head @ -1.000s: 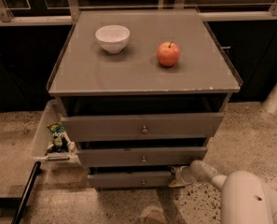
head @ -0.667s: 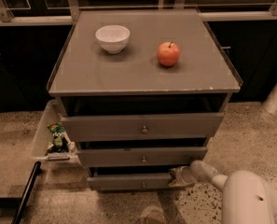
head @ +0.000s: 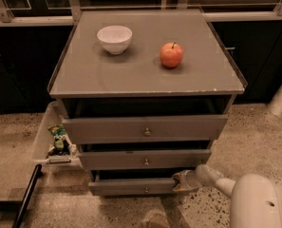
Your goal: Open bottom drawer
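Facing the cabinet (head: 145, 80), locate the bottom drawer (head: 121, 187), the lowest of three grey fronts. Its long axis runs left to right, and its knob (head: 146, 190) sits mid-panel. The gripper (head: 183, 181) lies right of that knob, against the panel's upper right edge. Whether it is clamped or apart cannot be told. The coming pull would likely run straight out from the cabinet, square to the panel.

The pincer (head: 182, 181) sits at the bottom drawer (head: 126, 187) — right end.
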Motion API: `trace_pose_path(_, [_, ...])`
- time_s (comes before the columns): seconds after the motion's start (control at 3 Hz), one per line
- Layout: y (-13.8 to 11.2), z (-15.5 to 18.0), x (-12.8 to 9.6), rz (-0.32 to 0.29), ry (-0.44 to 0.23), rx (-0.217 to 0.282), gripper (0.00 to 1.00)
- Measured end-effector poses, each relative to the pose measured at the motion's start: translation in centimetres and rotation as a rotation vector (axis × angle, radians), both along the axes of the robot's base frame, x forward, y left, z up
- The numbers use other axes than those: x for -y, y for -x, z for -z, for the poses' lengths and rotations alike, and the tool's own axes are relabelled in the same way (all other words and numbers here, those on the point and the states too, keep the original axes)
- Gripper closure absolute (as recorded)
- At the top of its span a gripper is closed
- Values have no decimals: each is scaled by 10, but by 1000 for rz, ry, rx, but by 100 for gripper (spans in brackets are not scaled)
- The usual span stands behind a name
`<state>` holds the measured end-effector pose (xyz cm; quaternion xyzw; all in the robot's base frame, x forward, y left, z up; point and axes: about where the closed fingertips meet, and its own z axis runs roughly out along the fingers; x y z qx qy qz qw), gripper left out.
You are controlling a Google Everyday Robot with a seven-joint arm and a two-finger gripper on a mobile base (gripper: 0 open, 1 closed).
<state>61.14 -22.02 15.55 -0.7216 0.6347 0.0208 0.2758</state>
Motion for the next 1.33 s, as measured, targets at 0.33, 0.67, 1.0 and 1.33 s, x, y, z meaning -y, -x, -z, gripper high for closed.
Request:
trace_pose_path(0.33, [0,0,0,0,0,0,64])
trace_pose_path(0.67, [0,5,0,4,-3,-11,40])
trace_pose_path(1.0, [11,11,5,2,-15,-37,17])
trace_pose_path(1.33, [11,10,5,2,-15,-37,20])
